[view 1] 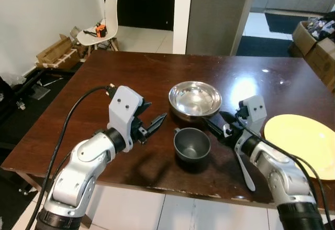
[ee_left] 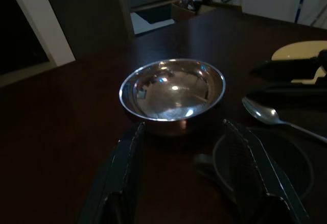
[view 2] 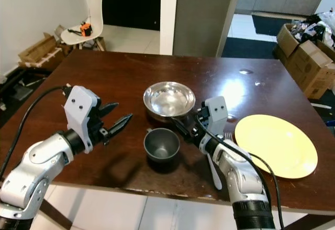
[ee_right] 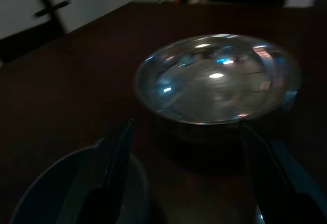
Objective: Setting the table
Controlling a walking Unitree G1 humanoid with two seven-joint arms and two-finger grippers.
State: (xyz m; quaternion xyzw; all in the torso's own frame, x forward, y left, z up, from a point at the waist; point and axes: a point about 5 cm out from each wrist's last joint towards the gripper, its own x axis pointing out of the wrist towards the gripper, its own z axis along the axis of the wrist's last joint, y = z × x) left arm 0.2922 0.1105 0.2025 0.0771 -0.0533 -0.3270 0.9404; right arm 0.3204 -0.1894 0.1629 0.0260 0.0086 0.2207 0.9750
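A dark wooden table filled the middle of the frame. A yellow plate sat at the right edge, a steel bowl at centre, a grey cup just below it. The left gripper hovered left of the cup, fingers spread; the right gripper reached toward the bowl's lower right rim, fingers spread. A spoon lay at lower right

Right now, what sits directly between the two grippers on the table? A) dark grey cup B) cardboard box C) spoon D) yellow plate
A: the dark grey cup stands on the table just in front of the steel bowl, with the left gripper to one side of it and the right gripper to the other.
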